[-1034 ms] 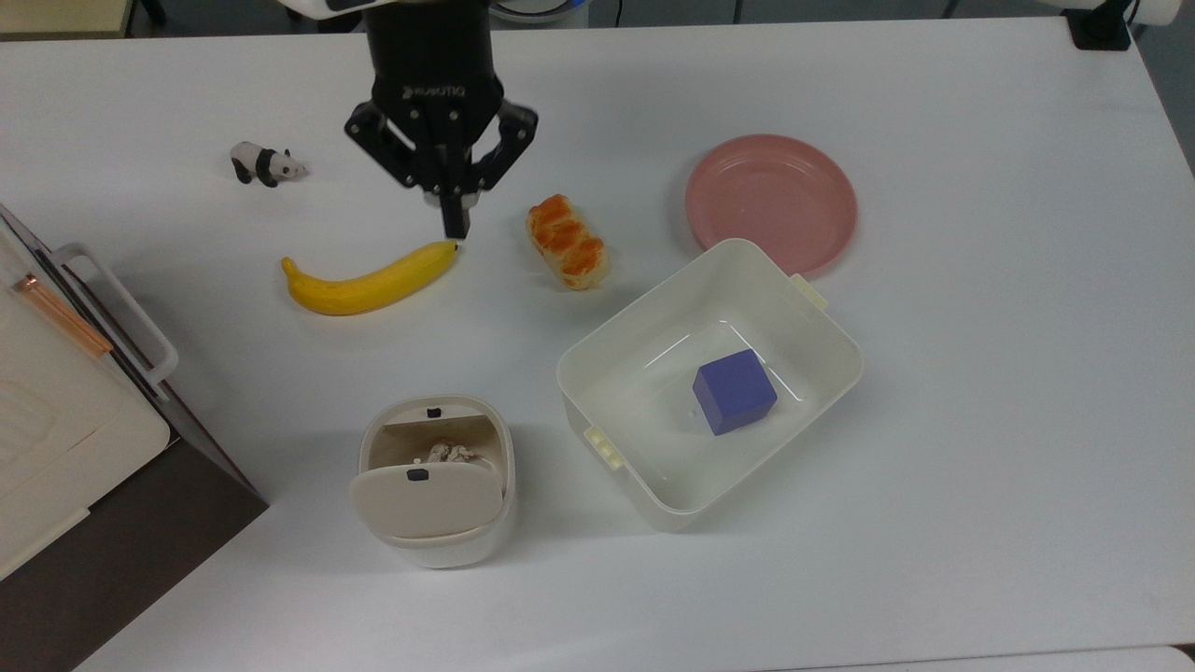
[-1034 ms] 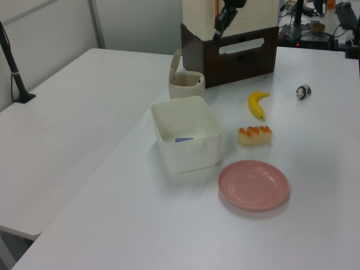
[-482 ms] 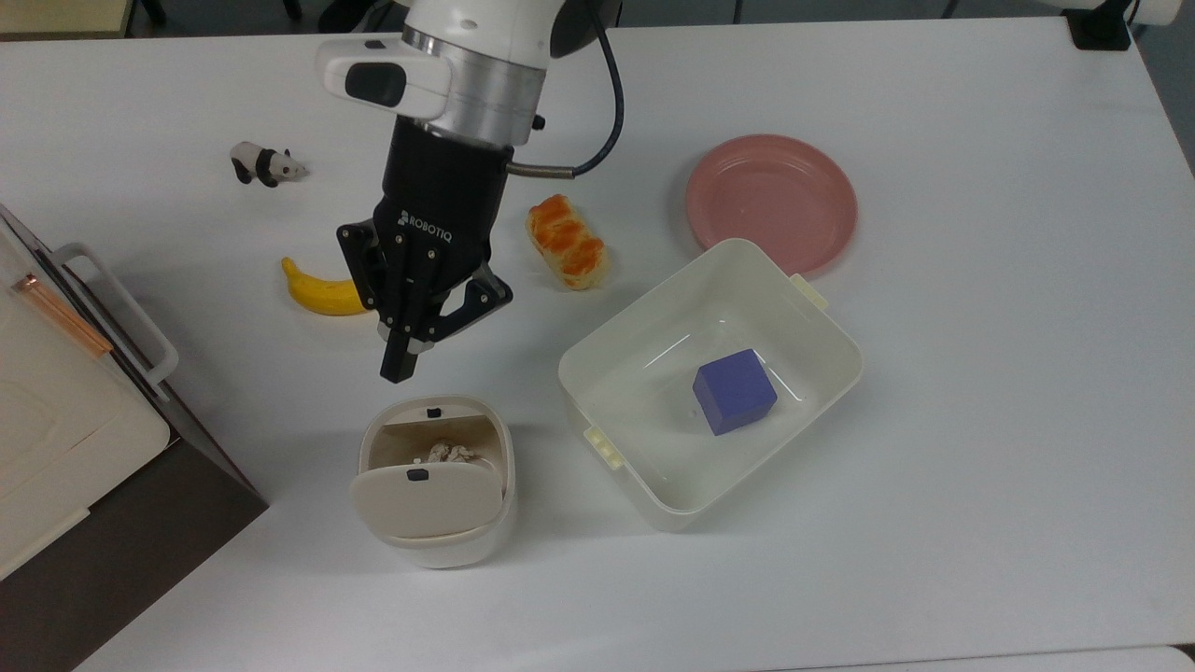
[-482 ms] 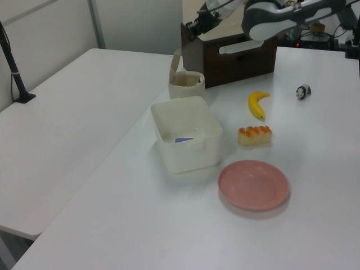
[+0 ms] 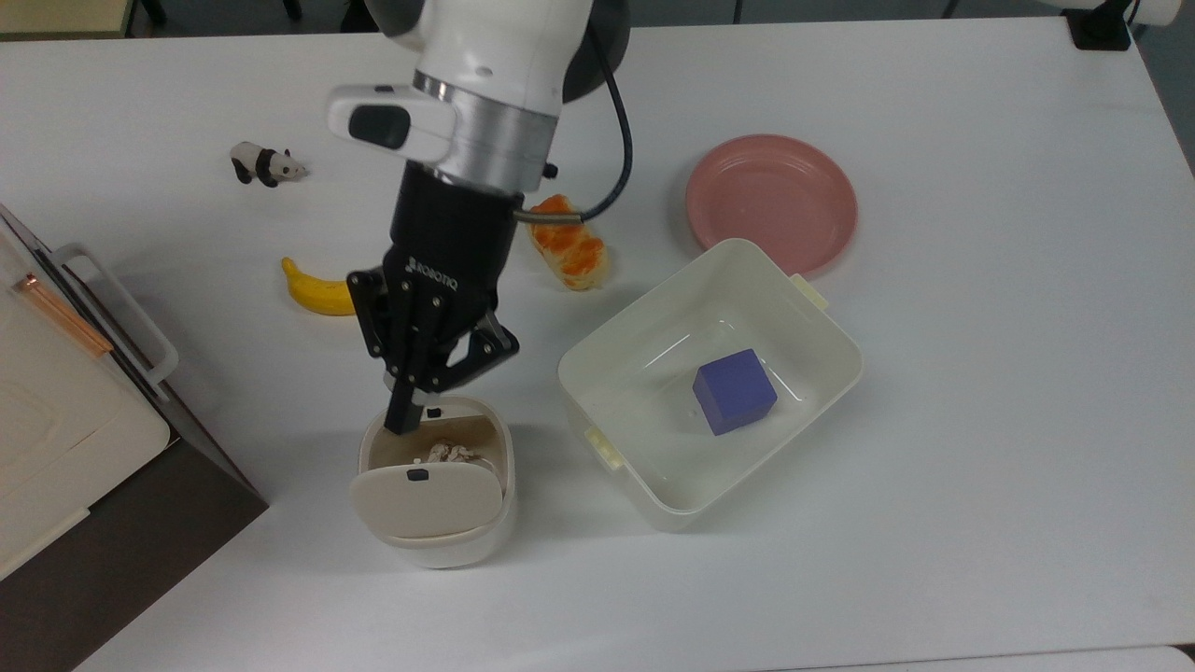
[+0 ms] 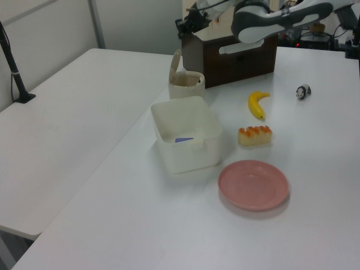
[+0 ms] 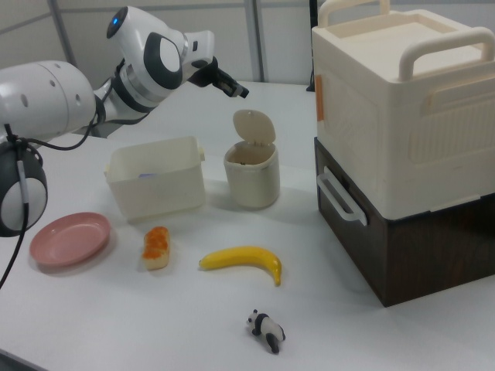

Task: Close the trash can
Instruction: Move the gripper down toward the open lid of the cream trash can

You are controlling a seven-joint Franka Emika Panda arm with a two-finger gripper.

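The trash can (image 5: pixel 439 551) is a small cream bin near the top view's lower left, with its beige lid (image 5: pixel 425 499) hinged up and open. Crumpled scraps (image 5: pixel 448 455) lie inside it. My gripper (image 5: pixel 403 422) is shut with nothing in it. In the top view its tip overlaps the can's far rim by the small dark button. In the right view the gripper (image 7: pixel 238 91) hangs in the air just above and left of the upright lid (image 7: pixel 254 127) of the trash can (image 7: pixel 251 182). The left view also has the gripper (image 6: pixel 183 25) above the trash can (image 6: pixel 187 87).
A white tub (image 5: pixel 653 495) holding a blue cube (image 5: pixel 734 390) stands right of the can in the top view. A pink plate (image 5: pixel 771 201), a bread roll (image 5: pixel 569 252), a banana (image 5: pixel 313 291) and a toy panda (image 5: pixel 266 165) lie beyond. A big cream box (image 7: pixel 394 100) on a dark base stands close by.
The arm has swung from above the banana's tip down the top view to the trash can's far rim. The fingers stayed shut, and the lid has not moved.
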